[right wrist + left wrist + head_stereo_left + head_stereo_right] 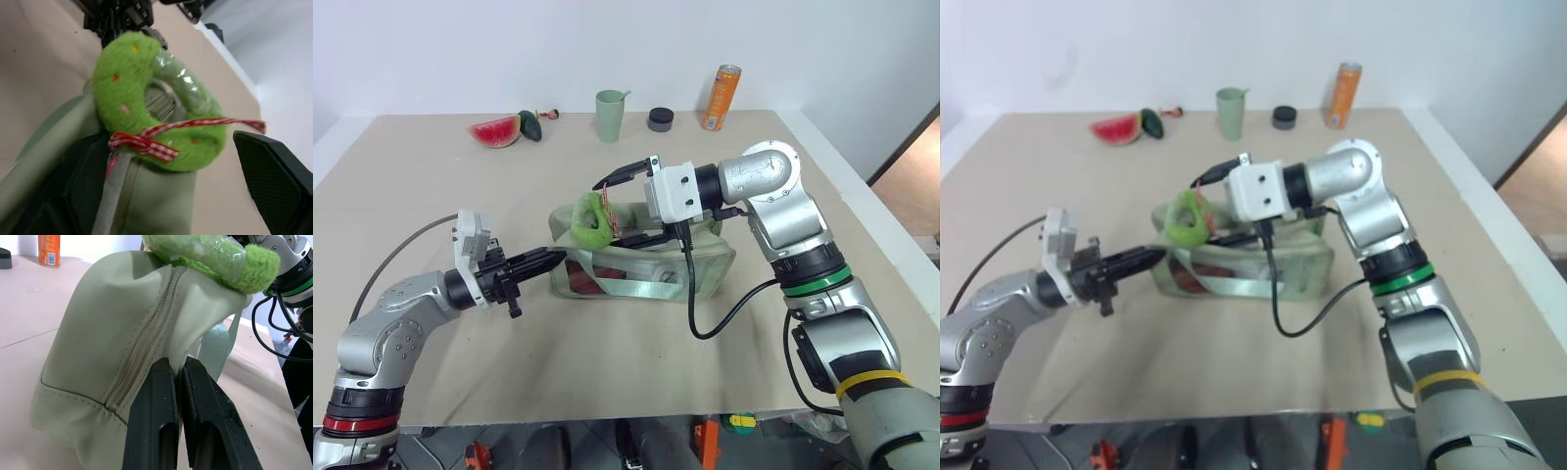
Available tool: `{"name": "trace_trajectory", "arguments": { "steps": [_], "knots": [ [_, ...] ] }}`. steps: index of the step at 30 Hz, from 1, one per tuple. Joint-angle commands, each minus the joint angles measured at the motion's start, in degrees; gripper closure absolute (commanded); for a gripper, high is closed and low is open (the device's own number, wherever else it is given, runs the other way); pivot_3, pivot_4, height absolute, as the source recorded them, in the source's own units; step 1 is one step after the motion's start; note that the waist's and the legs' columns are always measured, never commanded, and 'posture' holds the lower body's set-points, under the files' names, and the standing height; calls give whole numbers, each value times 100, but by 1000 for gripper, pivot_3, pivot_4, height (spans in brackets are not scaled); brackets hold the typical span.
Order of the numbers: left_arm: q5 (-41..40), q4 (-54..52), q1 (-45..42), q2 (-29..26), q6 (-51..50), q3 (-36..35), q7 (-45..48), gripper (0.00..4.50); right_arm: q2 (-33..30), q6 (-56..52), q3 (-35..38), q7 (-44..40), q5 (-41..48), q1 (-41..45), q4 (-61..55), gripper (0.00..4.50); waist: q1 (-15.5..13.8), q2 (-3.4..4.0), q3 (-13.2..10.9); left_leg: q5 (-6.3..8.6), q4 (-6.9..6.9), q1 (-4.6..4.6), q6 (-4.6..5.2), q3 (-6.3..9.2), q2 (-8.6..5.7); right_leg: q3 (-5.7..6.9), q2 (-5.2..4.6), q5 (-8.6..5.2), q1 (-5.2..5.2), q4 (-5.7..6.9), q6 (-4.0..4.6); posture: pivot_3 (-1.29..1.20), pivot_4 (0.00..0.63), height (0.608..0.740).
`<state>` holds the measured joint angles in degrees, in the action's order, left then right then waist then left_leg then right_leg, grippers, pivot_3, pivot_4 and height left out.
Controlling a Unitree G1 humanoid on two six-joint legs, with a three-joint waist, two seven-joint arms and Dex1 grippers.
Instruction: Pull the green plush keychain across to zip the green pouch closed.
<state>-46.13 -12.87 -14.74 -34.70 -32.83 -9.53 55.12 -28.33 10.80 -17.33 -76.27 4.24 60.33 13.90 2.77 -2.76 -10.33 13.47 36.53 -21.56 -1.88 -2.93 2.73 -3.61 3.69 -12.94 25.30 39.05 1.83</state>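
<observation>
- The counter (pixel 607 372) is a broad beige board, matte and plain, running back to a white wall; off its right edge a strip of orange-brown floor (pixel 918 186) shows.
- Far left at the back lie a watermelon slice (pixel 495 131) and, just beside it, a dark green avocado toy (pixel 530 124).
- The left gripper (pixel 556 258) reaches in level from the left, its jaws clenched on the left end of the green pouch (pixel 690 274), pinching the fabric beside the zipper (pixel 146 340).
- The pouch sits mid-counter, pale sage with a clear window and webbing handles.
- The green plush keychain (pixel 591 221) stands at the pouch's top left end, a red-checked ribbon (pixel 161 139) tied round it.
- The right gripper (pixel 619 201) comes from the right; its jaws stand released, one finger on either side of the plush, not pressing it.
- At the back stand a sage cup (pixel 610 116), a small dark lid-like disc (pixel 661 119), and an orange can (pixel 722 98) upright, near the wall.
</observation>
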Motion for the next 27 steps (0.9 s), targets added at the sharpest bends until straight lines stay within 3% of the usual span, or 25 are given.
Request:
{"name": "trace_trajectory", "arguments": {
  "steps": [1,9,11,21,27],
  "knots": [
    [-10,-19,-45,6,-20,-41,-15,4500,-34,-27,119,-15,108,114,-172,1451,0,0,0,0,0,0,0,0,0,0,0,0,0,0,0,0,150,740],
    [-1,-2,-47,7,-13,-39,-21,4500,-47,57,140,-17,95,131,-69,4026,0,0,0,0,0,0,0,0,0,0,0,0,0,0,0,0,150,740],
    [-1,-2,-50,9,-11,-38,-23,4500,-49,76,149,-8,82,164,-17,4277,0,0,0,0,0,0,0,0,0,0,0,0,0,0,0,0,150,740],
    [25,42,-104,49,11,-14,-31,4500,-110,163,214,155,-57,367,293,4277,1,0,0,0,0,-1,0,0,0,0,1,0,0,0,0,0,150,740],
    [41,-1,-66,99,27,9,-61,4500,-764,-377,598,59,154,380,226,4277,-5,0,0,0,0,-4,0,0,-6,-1,-9,0,1,-1,0,0,150,740]
  ]
}}
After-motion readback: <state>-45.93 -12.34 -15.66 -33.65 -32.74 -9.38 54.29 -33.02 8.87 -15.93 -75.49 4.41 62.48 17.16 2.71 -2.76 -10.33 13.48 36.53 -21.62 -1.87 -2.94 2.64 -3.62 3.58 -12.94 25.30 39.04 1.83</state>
